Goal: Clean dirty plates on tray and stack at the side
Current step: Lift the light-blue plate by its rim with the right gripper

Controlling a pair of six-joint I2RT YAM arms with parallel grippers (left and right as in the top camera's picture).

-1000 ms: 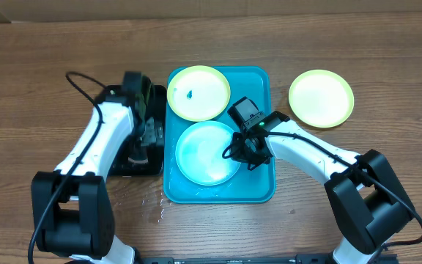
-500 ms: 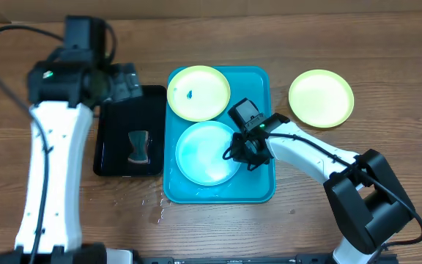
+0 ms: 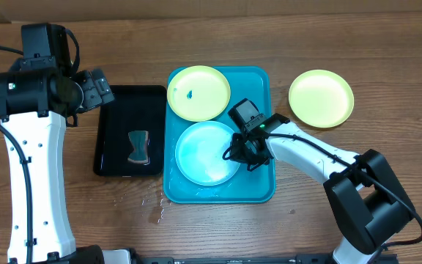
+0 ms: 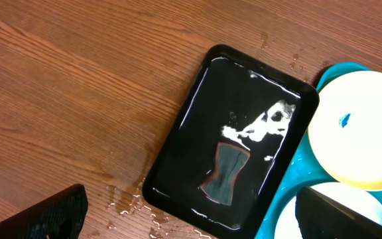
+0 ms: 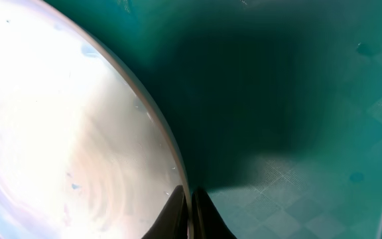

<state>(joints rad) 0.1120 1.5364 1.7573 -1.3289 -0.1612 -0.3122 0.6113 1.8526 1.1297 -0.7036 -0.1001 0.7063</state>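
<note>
The turquoise tray [image 3: 262,187] holds a pale yellow-green plate [image 3: 198,92] with a small blue smudge at its far end and a light blue plate [image 3: 205,152] at its near end. My right gripper [image 3: 242,152] is shut on the right rim of the light blue plate [image 5: 71,133], one finger on each side of the rim [image 5: 190,206]. Another yellow-green plate [image 3: 321,97] lies on the table right of the tray. My left gripper [image 3: 97,89] is open and empty, raised above the table left of the tray [image 4: 290,192]. The smudged plate also shows in the left wrist view [image 4: 363,133].
A smaller black tray [image 3: 116,132] lies left of the turquoise tray, wet, with a dark sponge [image 3: 138,147] in it; both show in the left wrist view [image 4: 191,146], sponge [image 4: 227,171]. Water drops [image 3: 154,209] lie on the wood by its near corner.
My left arm has lifted off the black tray and swung back to the far left, leaving the sponge in the tray. The right arm and plates have not moved.
</note>
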